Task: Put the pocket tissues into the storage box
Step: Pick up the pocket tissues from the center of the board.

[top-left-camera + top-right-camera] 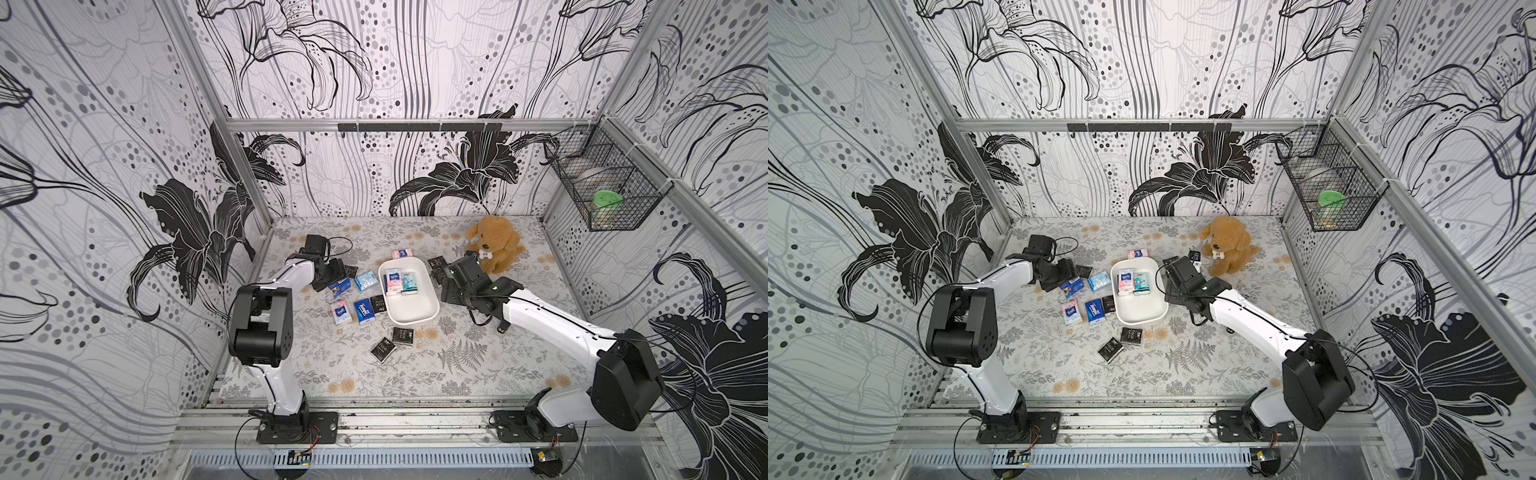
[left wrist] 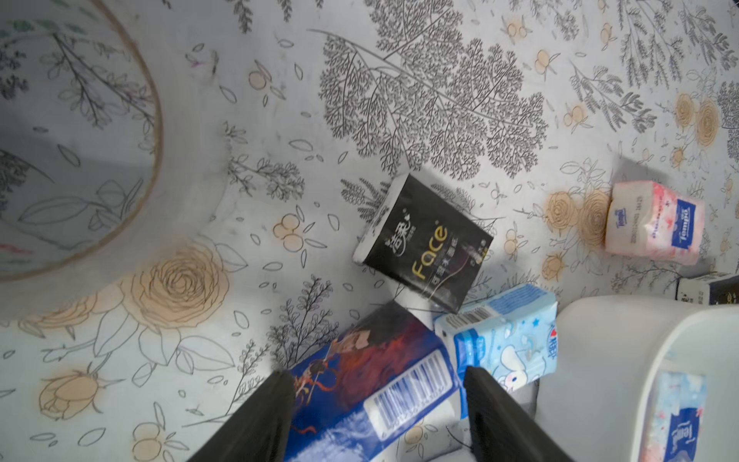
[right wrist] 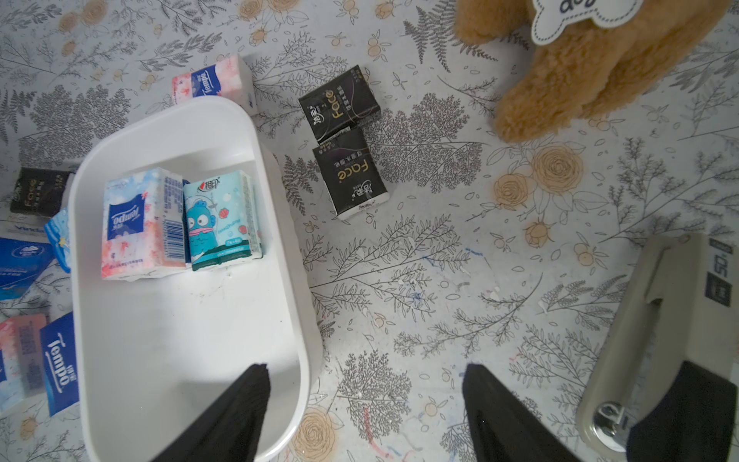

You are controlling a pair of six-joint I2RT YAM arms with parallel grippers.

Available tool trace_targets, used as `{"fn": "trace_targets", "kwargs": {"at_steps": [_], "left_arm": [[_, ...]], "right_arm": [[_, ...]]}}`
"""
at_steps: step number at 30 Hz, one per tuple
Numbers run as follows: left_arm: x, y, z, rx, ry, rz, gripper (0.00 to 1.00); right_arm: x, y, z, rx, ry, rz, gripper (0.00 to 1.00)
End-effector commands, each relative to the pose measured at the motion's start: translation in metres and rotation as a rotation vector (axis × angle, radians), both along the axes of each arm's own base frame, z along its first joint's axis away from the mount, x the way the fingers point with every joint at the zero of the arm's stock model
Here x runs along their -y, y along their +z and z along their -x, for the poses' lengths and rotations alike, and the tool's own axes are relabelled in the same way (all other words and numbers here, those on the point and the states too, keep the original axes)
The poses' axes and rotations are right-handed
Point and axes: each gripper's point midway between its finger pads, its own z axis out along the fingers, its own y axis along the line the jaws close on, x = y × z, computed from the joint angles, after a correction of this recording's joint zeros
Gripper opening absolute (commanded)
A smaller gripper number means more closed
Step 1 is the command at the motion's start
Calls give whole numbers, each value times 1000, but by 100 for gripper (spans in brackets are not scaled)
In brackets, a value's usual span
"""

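Nearest the camera, below centre in both top views, we record two black packets (image 1: 383, 349) lying flat, apart from the storage box (image 1: 415, 320). Above them, a pink-white packet (image 1: 338, 311) and a dark blue Tempo packet (image 1: 363, 309) sit in a row left of the box, which occupies centre frame. Two boxed packets (image 3: 140, 224) lie side by side at its far end. Left of the box, the left gripper (image 2: 378, 372) has its fingers part open above a barcode packet (image 2: 352, 384), dark blue, with a light blue packet (image 2: 508, 344) just beside it. Right of the box, the right gripper (image 3: 366, 400) stands wide, nothing between its fingers. Beyond it, a touching black pair (image 3: 340, 108) lies on the table (image 1: 478, 365). A far pink-white packet (image 1: 401, 253) rests just behind the box rim. Farthest, upper right of the table, sits a plush dog (image 1: 494, 245).
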Motion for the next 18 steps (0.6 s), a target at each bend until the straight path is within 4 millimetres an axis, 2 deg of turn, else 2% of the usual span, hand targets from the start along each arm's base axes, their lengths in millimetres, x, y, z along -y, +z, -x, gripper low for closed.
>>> {"fn": "trace_targets", "kwargs": {"at_steps": [1,7,11,13,18], "left_arm": [[8,17,9,47,17,68,72],[31,32,36,89,12,182,72],[35,37,40,96,1,204,72],[28,37,38,95,19,159,72],[-8,35,29,52,75,-81,71]], "right_arm": [[5,0,0,1,-18,10,82],[7,-1,2,1,-26,4,82],[5,2,1,4,-24,-1,82],[5,2,0,5,-24,-1,82],[6,4,2,9,-25,-4,82]]}}
